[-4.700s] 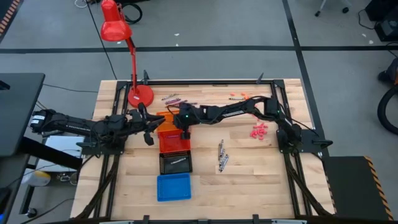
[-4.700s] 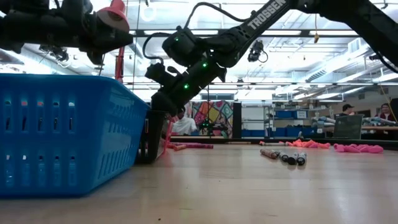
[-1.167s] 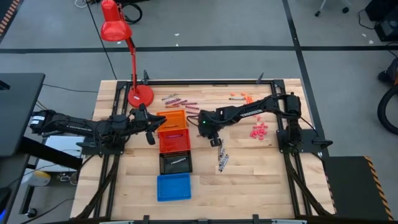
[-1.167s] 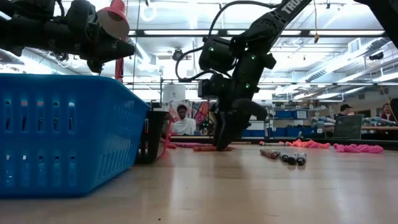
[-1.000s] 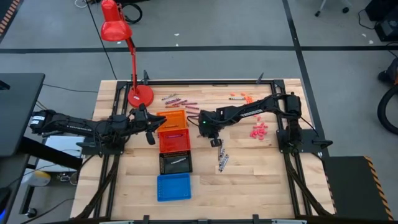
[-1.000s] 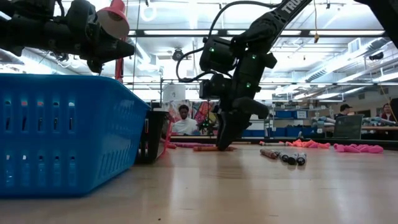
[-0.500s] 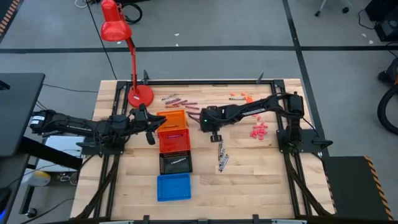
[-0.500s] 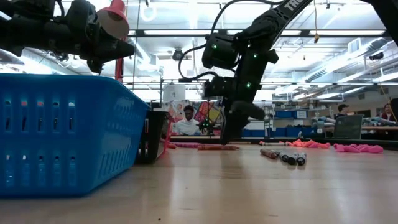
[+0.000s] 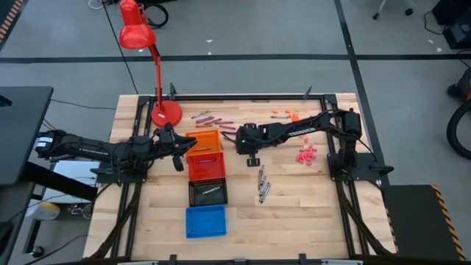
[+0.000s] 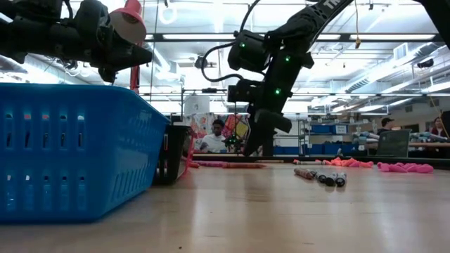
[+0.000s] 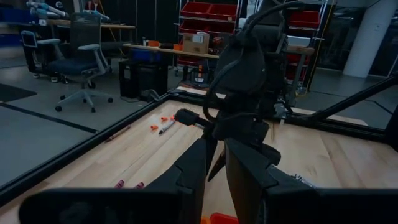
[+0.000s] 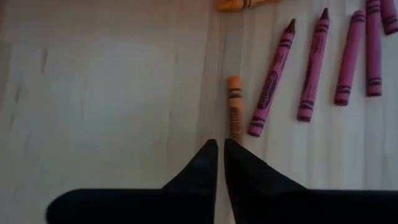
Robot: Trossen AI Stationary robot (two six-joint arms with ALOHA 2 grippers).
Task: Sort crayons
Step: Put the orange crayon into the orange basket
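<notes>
Crayons: a row of maroon crayons [image 12: 272, 79] lies on the bare wood with one short orange crayon [image 12: 234, 107] just beside the nearest maroon one; in the high view this scatter [image 9: 213, 118] sits near the table's far edge, beside the lamp base.

Right gripper [image 12: 221, 146]: poised above the wood with its fingertips nearly touching, only a thin slit between them, and nothing held. The orange crayon lies just ahead of the tips.

Left gripper [image 9: 175, 152]: waits beside the orange tray [image 9: 204, 140]; its fingers are slightly apart.

Step in hand: probably lining up on a crayon to pick.

Doing it well: part the fingers first, centre them across the orange crayon's width, and come straight down (the maroon neighbour is close enough to get nudged or caught too).

Trays: orange, red [image 9: 207, 165], black [image 9: 208, 193] and blue [image 9: 205, 220], in a line toward the near edge.

Surface: pale wooden table [image 9: 294, 213], with pink pieces [image 9: 306, 154] and dark markers [image 9: 262, 183] lying apart.

Room: a red desk lamp [image 9: 140, 44] at the far corner; grey floor, shelving and an office chair beyond.
</notes>
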